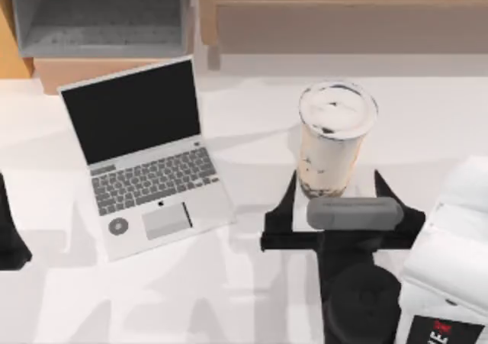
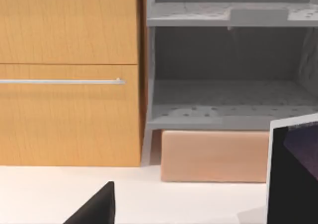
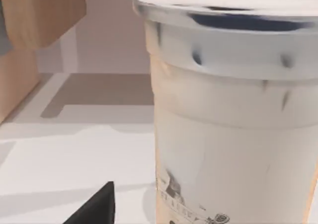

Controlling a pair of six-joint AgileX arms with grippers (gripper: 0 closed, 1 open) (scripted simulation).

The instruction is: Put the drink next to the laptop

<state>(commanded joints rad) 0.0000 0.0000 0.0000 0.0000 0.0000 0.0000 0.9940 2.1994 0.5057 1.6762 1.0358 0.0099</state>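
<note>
The drink (image 1: 335,138) is a tall clear cup of beige milk tea with dark pearls and a white lid, standing upright right of centre. My right gripper (image 1: 336,182) is open, with a black finger on each side of the cup's lower part. In the right wrist view the drink (image 3: 233,114) is very close, and one finger (image 3: 94,208) stands apart from its wall. The open silver laptop (image 1: 145,157) lies to the left, a gap of bare table away from the cup. My left gripper (image 1: 9,233) is parked at the left edge, open, and sees the laptop's screen edge (image 2: 293,174).
The white housing with a black label (image 1: 450,268) at the front right is part of my right arm. A grey shelf unit (image 1: 99,16), a wooden cabinet (image 2: 69,75) and a tan block (image 2: 213,157) line the back. Bare table (image 1: 252,130) lies between laptop and cup.
</note>
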